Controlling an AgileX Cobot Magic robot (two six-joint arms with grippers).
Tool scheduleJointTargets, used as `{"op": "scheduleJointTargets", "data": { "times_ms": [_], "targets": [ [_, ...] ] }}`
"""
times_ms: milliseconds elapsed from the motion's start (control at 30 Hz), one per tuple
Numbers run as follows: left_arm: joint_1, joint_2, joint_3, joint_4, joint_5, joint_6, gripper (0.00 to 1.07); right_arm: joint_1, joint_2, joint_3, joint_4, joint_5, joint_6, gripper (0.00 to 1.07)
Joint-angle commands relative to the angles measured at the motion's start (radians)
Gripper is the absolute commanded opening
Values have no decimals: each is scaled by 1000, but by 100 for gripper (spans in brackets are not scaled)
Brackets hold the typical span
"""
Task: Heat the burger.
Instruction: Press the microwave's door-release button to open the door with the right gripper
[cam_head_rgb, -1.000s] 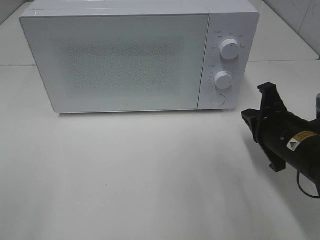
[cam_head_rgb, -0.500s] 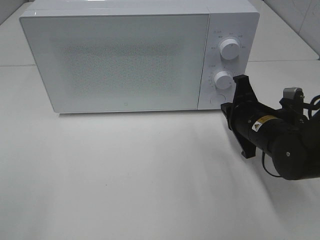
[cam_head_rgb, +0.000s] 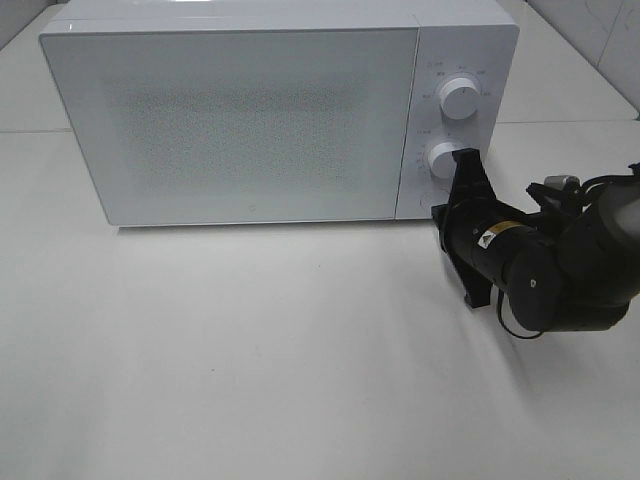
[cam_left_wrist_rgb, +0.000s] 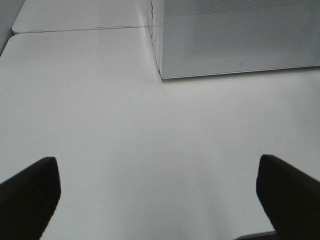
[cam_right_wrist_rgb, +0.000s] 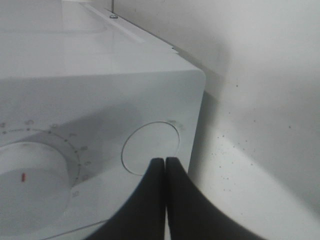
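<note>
The burger is out of view. A white microwave (cam_head_rgb: 240, 120) stands at the back of the table with its door closed. My right gripper (cam_head_rgb: 438, 211) is shut, and its joined tips (cam_right_wrist_rgb: 165, 161) rest at the edge of the round button (cam_right_wrist_rgb: 151, 148) at the bottom of the control panel. Nothing is held between them. The lower knob (cam_head_rgb: 446, 160) sits just above that button and the upper knob (cam_head_rgb: 458, 98) higher up. In the left wrist view my left gripper (cam_left_wrist_rgb: 156, 165) is open and empty over bare table, short of the microwave's front left corner (cam_left_wrist_rgb: 161, 76).
The white tabletop (cam_head_rgb: 250, 350) stretches in front of the microwave. A seam runs across the table behind the microwave's left side (cam_left_wrist_rgb: 80, 29). The right arm's black body (cam_head_rgb: 545, 275) lies over the table beside the control panel.
The right arm has swung left from the table's right edge toward the microwave, bringing its shut tips up to the panel's round button. The microwave door stays closed.
</note>
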Motion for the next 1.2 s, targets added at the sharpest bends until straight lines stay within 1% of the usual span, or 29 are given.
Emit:
{"op": "scheduleJointTargets", "data": {
  "times_ms": [33, 167, 400, 433, 667, 900, 1200],
  "targets": [
    [2, -4, 2, -3, -1, -2, 102, 0, 1, -27, 2, 23, -24, 0],
    [2, -4, 2, -3, -1, -2, 102, 0, 2, -44, 26, 30, -41, 0],
    [2, -4, 2, -3, -1, -2, 102, 0, 2, -74, 29, 55, -57, 0],
    [2, -4, 2, -3, -1, -2, 102, -14, 2, -82, 25, 56, -62, 0],
    [2, -4, 2, -3, -1, -2, 102, -35, 2, -85, 19, 63, -62, 0],
    [2, -4, 2, -3, -1, -2, 102, -35, 2, -89, 18, 76, -61, 0],
    [2, -4, 2, -3, -1, -2, 102, -35, 2, -113, -30, 79, -51, 1]
  ]
}}
